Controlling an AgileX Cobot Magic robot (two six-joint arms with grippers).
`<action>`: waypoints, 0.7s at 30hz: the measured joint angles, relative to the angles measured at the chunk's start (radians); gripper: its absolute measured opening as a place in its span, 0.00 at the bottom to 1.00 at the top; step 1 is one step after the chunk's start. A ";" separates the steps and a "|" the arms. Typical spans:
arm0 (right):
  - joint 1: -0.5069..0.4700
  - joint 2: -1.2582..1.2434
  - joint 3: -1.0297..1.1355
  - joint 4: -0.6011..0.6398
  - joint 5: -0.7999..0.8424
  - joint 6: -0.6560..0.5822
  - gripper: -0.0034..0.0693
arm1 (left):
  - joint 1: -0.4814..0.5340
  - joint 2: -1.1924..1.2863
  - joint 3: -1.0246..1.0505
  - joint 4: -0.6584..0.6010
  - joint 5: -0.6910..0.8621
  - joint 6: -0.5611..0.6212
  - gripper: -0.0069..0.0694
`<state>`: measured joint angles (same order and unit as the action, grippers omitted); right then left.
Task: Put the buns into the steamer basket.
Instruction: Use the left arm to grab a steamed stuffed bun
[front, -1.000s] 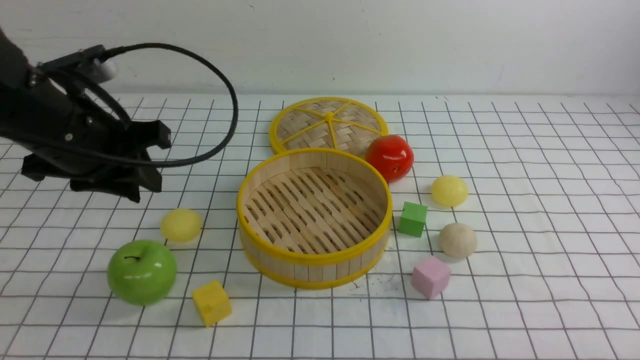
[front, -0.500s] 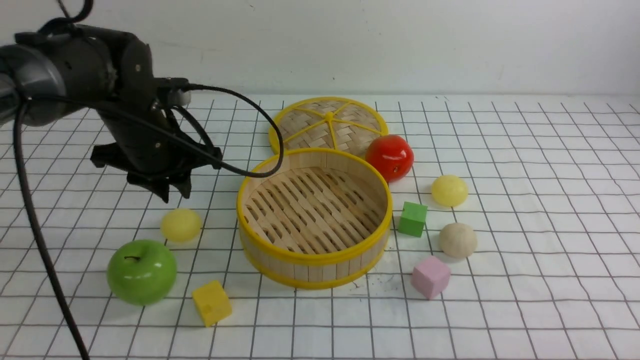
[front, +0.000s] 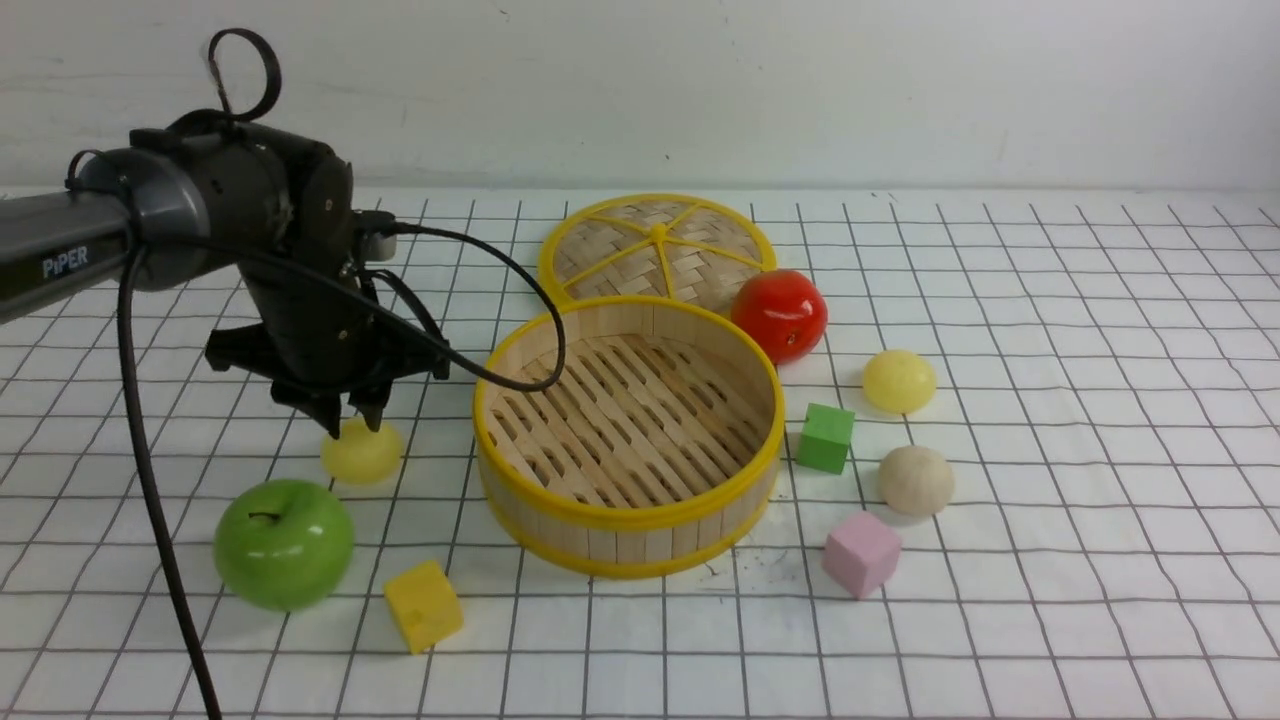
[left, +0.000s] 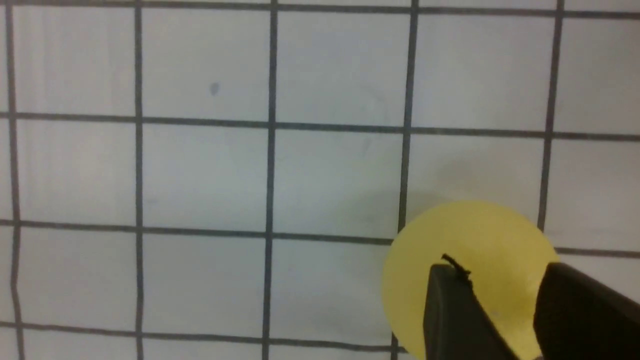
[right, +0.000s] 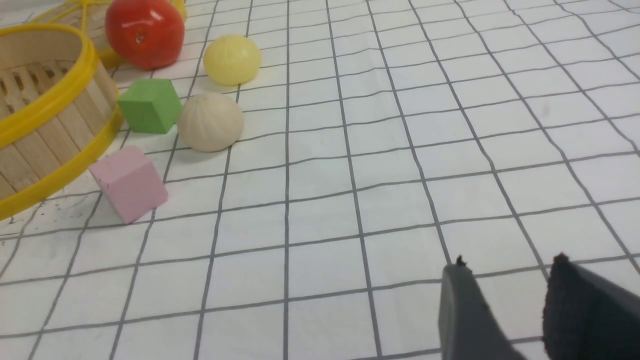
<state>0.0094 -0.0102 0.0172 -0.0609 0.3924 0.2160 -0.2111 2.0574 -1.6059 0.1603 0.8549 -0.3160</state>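
Note:
The steamer basket (front: 628, 520) stands in the middle of the table with nothing in it. One pale yellow bun (front: 362, 455) lies to its left. My left gripper (front: 353, 428) points down just above that bun, open, its two fingers straddling the bun's top (left: 470, 230) in the left wrist view. A second yellow bun (front: 899, 381) and a beige-white bun (front: 915, 480) lie right of the basket. The right wrist view shows both, the yellow bun (right: 232, 59) and the beige bun (right: 210, 122), far from my right gripper (right: 510, 264), which is open over bare cloth.
The woven lid (front: 655, 245) lies behind the basket, with a red apple (front: 780, 314) beside it. A green apple (front: 283, 543) and a yellow cube (front: 423, 605) sit front left. A green cube (front: 826, 437) and a pink cube (front: 861, 553) sit right of the basket.
My left arm has swung in from the far left, turned its gripper downward and lowered it to just above the left yellow bun. Nothing on the table has moved.

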 joint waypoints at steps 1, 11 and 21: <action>0.000 0.000 0.000 0.000 0.000 0.000 0.38 | 0.000 0.005 0.000 0.001 -0.001 -0.001 0.40; 0.000 0.000 0.000 0.000 0.000 0.000 0.38 | 0.000 0.034 -0.003 -0.003 0.003 -0.001 0.39; 0.000 0.000 0.000 0.000 0.000 0.000 0.38 | 0.008 0.036 -0.003 -0.054 0.022 0.046 0.07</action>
<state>0.0094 -0.0102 0.0172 -0.0609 0.3924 0.2160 -0.2034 2.0937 -1.6090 0.1068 0.8772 -0.2701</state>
